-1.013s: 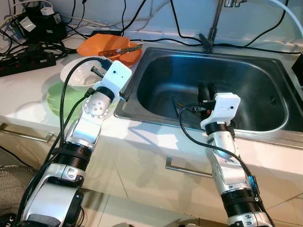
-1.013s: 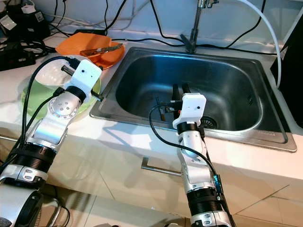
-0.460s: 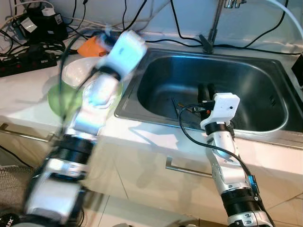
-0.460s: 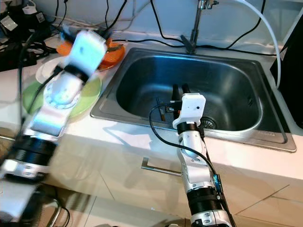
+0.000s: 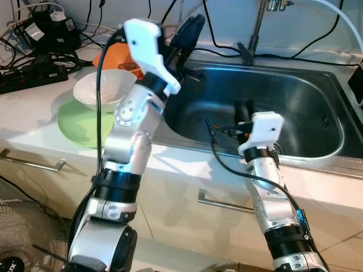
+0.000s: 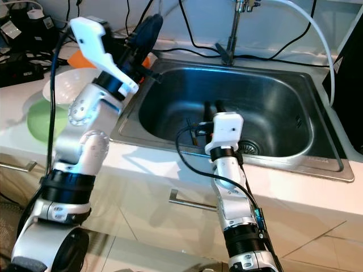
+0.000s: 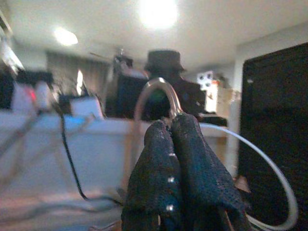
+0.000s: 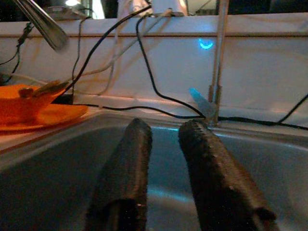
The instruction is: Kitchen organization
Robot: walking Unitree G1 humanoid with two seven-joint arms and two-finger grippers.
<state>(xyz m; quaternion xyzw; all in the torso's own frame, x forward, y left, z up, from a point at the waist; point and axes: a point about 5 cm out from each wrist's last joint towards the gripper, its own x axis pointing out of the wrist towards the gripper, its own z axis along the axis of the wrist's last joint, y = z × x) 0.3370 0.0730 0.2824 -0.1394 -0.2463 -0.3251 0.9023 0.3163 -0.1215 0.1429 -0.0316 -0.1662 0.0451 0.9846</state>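
Note:
A white bowl rests on a green plate on the counter left of the steel sink. Behind them lies an orange plate with a utensil on it. My left gripper is raised high over the sink's back left corner, pointing up toward the wall. In the left wrist view its fingers are pressed shut with nothing between them. My right gripper reaches into the sink basin, open and empty; its fingers stand apart. A thin dark utensil lies on the sink floor beside it.
The faucet rises at the sink's back edge, with black cables along the wall. Power strips and plugs crowd the back left of the counter. Drawer handles sit below the counter front. A fan stands on the floor at lower left.
My left arm has swung up and to the right from beside the white bowl to high above the sink's back left corner. The right arm has barely moved.

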